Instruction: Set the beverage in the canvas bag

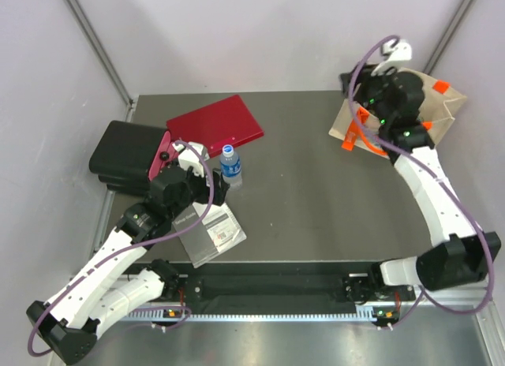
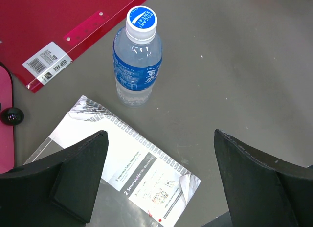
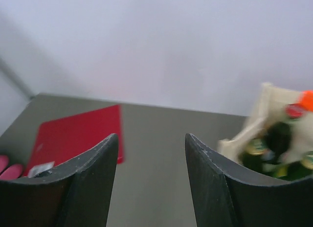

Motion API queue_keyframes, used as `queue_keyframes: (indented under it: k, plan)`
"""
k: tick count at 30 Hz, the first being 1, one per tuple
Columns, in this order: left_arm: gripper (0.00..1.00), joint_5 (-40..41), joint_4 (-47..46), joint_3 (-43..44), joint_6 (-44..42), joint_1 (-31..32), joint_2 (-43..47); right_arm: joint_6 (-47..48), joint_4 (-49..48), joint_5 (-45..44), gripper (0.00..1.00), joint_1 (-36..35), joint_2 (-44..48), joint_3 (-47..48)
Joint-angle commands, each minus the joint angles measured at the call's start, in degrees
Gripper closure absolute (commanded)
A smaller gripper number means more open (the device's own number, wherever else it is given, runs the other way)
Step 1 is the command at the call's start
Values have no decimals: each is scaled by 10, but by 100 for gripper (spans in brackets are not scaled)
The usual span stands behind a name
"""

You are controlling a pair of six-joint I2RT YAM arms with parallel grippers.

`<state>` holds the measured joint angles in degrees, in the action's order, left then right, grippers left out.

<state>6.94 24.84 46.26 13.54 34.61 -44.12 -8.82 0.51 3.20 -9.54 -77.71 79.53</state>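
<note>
Two robot arms reach out over a dark grey table (image 1: 316, 200). The left gripper (image 2: 160, 134) hangs well above the near left part of the table with its jaws spread wide and nothing between them. Below it lies a setup guide in a clear plastic sleeve. Just beyond the guide stands the beverage, a small clear bottle (image 2: 138, 56) with a blue label and a white-and-blue cap. It is upright on the bare table, apart from both fingers. A red folder (image 1: 215, 125) lies flat just behind the bottle, and a black case (image 1: 122, 153) sits at the far left edge.

The right arm stretches to the far right corner. There the right gripper (image 3: 151, 136) is above the canvas bag (image 1: 446, 106), a beige tote with orange tabs. Its jaws stand partly apart and hold nothing; only table and wall show through the gap. In the right wrist view the bag's mouth is blurred, with dark and green shapes inside that I cannot make out. Bottle and bag are well apart.
</note>
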Motion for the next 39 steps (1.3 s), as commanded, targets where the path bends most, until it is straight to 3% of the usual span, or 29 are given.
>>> queue_keyframes:
  k: [1,9,18,30,36,39]
  plan:
    - [7,-1,-27,1,0,2,14,-14,-27,-21,43,-124,47,-74]
    - [8,23,-43,-11,1,2,81,-37,-36,-47,33,-299,-44,-58]
    - [8,77,-50,-21,-2,2,125,-52,-14,-42,12,-406,-197,53]
    - [8,68,-51,-20,-3,2,121,-14,71,-130,16,-460,-316,143]
    - [8,67,-51,-21,-4,2,120,-1,99,-159,22,-468,-335,154]
    - [8,64,-51,-21,-4,2,118,5,109,-168,30,-469,-335,156]
